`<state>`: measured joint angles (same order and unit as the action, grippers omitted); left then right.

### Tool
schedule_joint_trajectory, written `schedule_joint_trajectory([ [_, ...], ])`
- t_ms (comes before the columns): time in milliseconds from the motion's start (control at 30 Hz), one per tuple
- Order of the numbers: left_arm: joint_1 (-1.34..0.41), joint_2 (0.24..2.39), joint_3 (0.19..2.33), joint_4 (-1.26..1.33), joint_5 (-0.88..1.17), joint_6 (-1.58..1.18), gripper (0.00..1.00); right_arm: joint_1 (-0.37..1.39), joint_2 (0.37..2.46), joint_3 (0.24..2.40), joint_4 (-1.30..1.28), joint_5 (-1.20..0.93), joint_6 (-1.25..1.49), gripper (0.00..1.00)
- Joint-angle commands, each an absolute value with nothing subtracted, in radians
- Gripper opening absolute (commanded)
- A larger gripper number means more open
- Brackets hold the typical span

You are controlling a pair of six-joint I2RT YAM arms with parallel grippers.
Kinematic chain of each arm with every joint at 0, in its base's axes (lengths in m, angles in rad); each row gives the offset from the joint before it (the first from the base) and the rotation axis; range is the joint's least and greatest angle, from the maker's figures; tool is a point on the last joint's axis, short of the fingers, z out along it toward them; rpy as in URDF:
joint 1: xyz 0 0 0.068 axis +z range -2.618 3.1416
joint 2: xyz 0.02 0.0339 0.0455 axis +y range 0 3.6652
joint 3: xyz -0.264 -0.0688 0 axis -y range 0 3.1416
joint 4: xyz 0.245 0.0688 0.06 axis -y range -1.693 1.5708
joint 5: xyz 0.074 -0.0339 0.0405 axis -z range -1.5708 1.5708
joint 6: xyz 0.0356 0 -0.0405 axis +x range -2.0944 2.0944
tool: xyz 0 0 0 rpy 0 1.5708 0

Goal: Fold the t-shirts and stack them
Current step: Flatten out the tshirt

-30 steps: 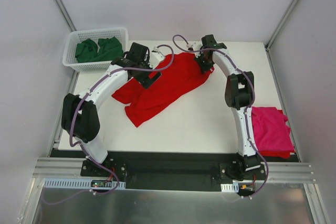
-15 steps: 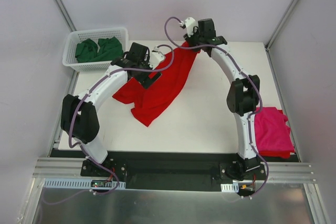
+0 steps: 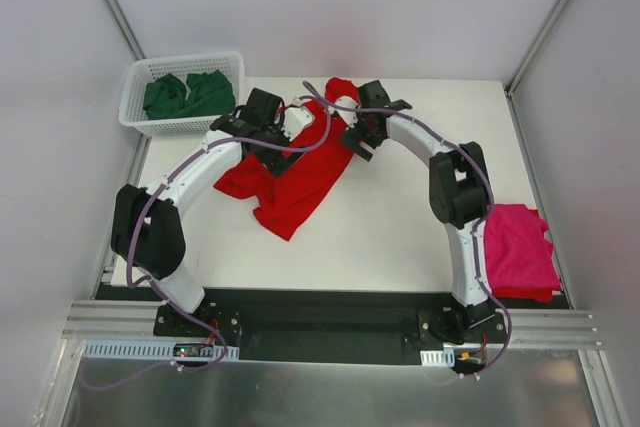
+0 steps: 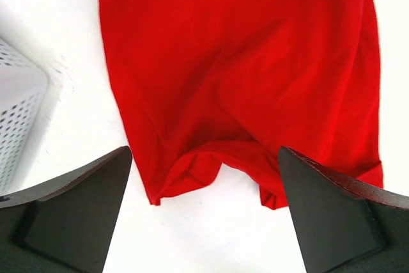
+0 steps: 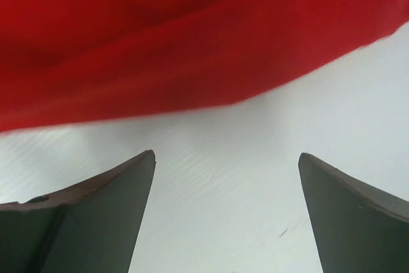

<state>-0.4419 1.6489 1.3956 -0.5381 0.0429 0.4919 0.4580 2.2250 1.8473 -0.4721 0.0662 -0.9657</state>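
Observation:
A bright red t-shirt [image 3: 300, 185] lies in a long, loosely folded strip running from the table's far middle toward the front left. My left gripper [image 3: 282, 152] hovers open over its upper left part. In the left wrist view the red t-shirt's [image 4: 243, 62] hem and a sleeve lie just ahead of the open left gripper [image 4: 204, 153]. My right gripper [image 3: 358, 139] stands open beside the shirt's right edge. In the right wrist view the red t-shirt [image 5: 160, 30] lies just beyond the right gripper [image 5: 227, 156], with bare table between its fingers. A folded magenta-pink t-shirt [image 3: 515, 247] lies at the right edge.
A white lattice basket [image 3: 160, 128] at the back left holds dark green t-shirts [image 3: 185, 95]; the corner of the basket [image 4: 19, 113] shows in the left wrist view. White table [image 3: 400, 227] stretches between the red shirt and the pink one.
My right gripper carried the red shirt's right side up and over to the left, then opened and let it go. The shirt is now narrower. The left arm barely moved.

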Motion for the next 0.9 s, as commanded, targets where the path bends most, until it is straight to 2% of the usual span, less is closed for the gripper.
schedule_joint_trajectory([
  [0,-0.457,1.612,1.39,-0.531,0.101,0.446,0.99,0.393,2.063,1.835,-0.672,-0.101,-0.833,0.98],
  [67,-0.457,1.614,1.385,-0.534,0.135,0.425,0.99,0.37,2.057,1.818,-0.664,-0.173,-0.764,1.0],
  [200,-0.46,1.62,1.384,-0.535,0.127,0.42,0.99,0.321,2.114,1.877,-0.663,-0.293,-0.677,0.96],
  [400,-0.465,1.592,1.388,-0.537,0.083,0.449,0.99,0.319,2.324,2.179,-0.839,-0.431,-0.635,0.95],
  [600,-0.459,1.58,1.376,-0.54,0.052,0.462,0.99,0.351,2.408,2.247,-0.864,-0.396,-0.657,0.95],
  [867,-0.278,1.556,1.381,-0.54,0.041,0.374,0.99,0.411,2.388,2.183,-0.89,-0.285,-0.758,0.97],
])
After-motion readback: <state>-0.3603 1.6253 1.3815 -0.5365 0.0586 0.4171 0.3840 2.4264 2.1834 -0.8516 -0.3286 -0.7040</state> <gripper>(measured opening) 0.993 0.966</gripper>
